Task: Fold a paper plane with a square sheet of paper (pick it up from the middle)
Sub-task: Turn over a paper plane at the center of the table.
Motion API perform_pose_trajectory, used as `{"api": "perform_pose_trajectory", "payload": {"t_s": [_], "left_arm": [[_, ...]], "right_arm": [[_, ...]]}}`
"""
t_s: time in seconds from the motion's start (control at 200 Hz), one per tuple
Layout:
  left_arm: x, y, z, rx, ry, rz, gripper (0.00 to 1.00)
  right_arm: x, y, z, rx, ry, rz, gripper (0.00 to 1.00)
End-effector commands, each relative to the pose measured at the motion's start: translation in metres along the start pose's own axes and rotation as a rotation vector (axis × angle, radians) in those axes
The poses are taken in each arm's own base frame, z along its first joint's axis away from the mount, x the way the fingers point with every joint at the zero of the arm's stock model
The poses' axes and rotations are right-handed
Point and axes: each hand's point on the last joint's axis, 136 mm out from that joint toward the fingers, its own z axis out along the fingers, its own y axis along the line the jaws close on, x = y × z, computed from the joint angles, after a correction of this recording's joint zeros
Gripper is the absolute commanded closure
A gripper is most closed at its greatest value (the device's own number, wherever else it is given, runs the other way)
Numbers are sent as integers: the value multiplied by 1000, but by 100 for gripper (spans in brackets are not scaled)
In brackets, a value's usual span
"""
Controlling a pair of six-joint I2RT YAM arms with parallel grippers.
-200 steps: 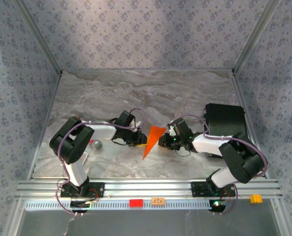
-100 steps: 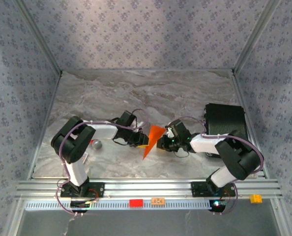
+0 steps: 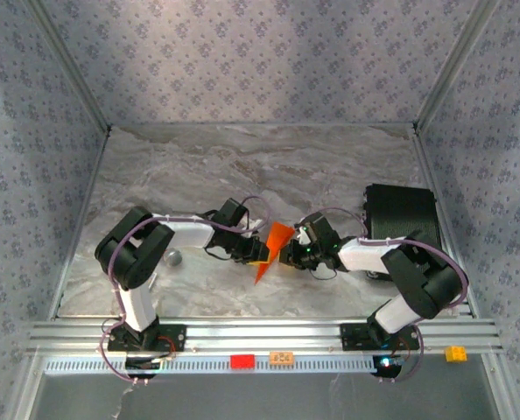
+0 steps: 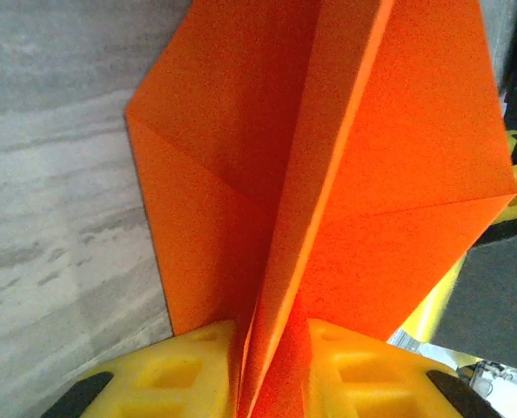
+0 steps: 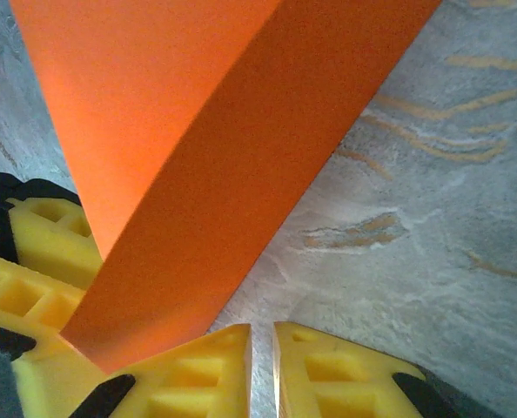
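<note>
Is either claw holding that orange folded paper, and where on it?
The left claw is closing on the orange folded paper plane at its centre fold; the right claw, beside it, grips nothing.

grey marble tabletop [image 3: 242,157], patterned walls [image 3: 242,61].

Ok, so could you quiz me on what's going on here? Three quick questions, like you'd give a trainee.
1. True or false: the orange paper plane lies alone on the table, far from both arms.
2. On the left gripper, what colour are the fingers? A) black B) yellow C) white
3. Fill in: the black box sits beside the ___ arm.

Key: 1 false: the left gripper is closing on it, and the right gripper is close beside it. 2 B. 3 right.
</note>
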Motion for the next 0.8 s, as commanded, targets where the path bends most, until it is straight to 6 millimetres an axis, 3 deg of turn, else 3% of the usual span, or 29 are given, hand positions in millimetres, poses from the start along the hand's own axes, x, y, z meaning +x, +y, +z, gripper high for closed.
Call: {"api": "perform_pose_trajectory", "payload": {"t_s": [0.0,0.155,0.305,0.555,0.655,0.795], "left_arm": [[4,-3,5,7,33,18,79],[0,-9,-1,-12,-1,44,89],[-10,-17,-20,-67,-91,76,97],[-30,20,-87,-561,-375,60,100],[-31,29,-101,-654,-427,42,100],[-29,44,-106,-753,-415,0,100]], "right_arm": [[7,5,8,-39,26,-3,83],[4,4,5,-34,6,-2,83],[-3,2,-7,2,-39,-9,83],[-18,-2,-28,77,-122,-27,83],[-24,3,-30,74,-135,-34,83],[-29,11,-30,64,-142,-43,83]]}}
